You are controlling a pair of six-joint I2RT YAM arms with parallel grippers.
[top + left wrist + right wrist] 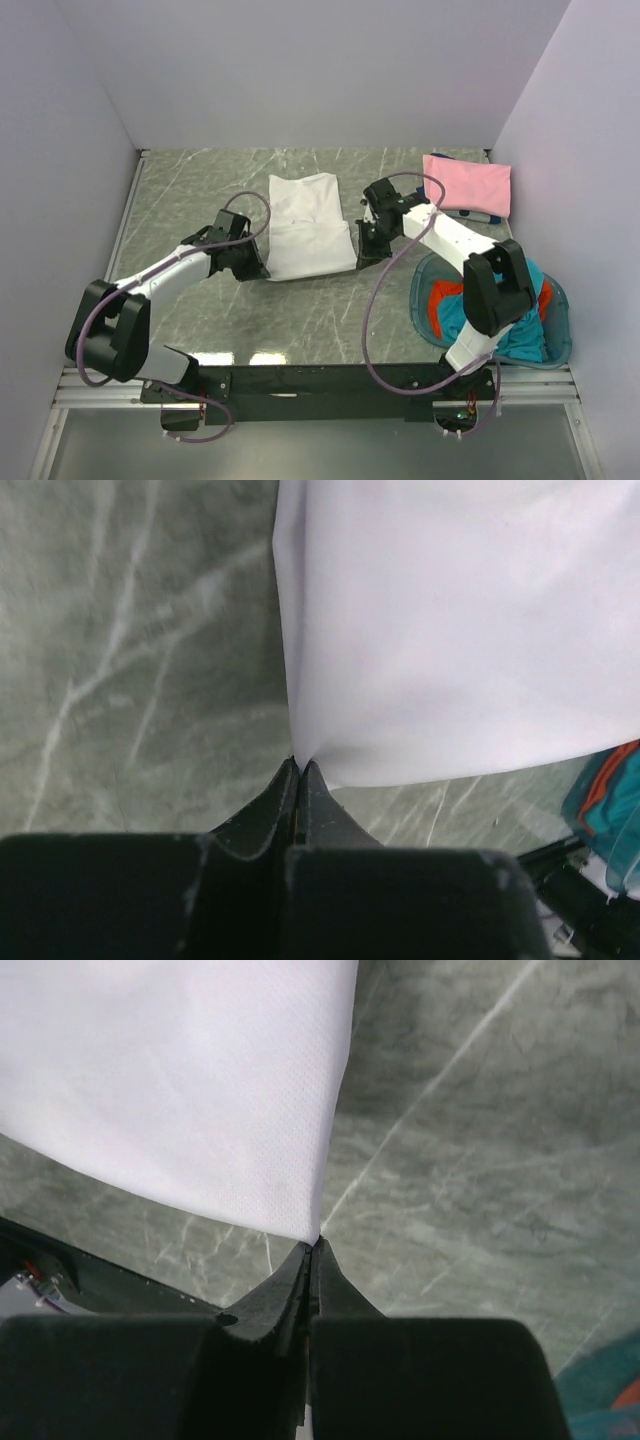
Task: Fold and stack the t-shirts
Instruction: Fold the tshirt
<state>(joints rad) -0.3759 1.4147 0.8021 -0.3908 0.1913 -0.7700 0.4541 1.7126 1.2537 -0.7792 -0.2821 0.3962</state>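
The white t-shirt (308,228) lies partly folded in the middle of the table. My left gripper (256,270) is shut on its near left corner (300,755). My right gripper (362,258) is shut on its near right corner (318,1230). The pink t-shirt (468,184) lies folded at the far right. The teal t-shirt (525,335) and the orange-red t-shirt (441,298) lie crumpled in the blue basket (562,340) at the near right.
The green marbled table (300,320) is walled on the left, back and right. A dark object (478,215) sticks out from under the pink shirt. The basket's edge shows in the left wrist view (615,810).
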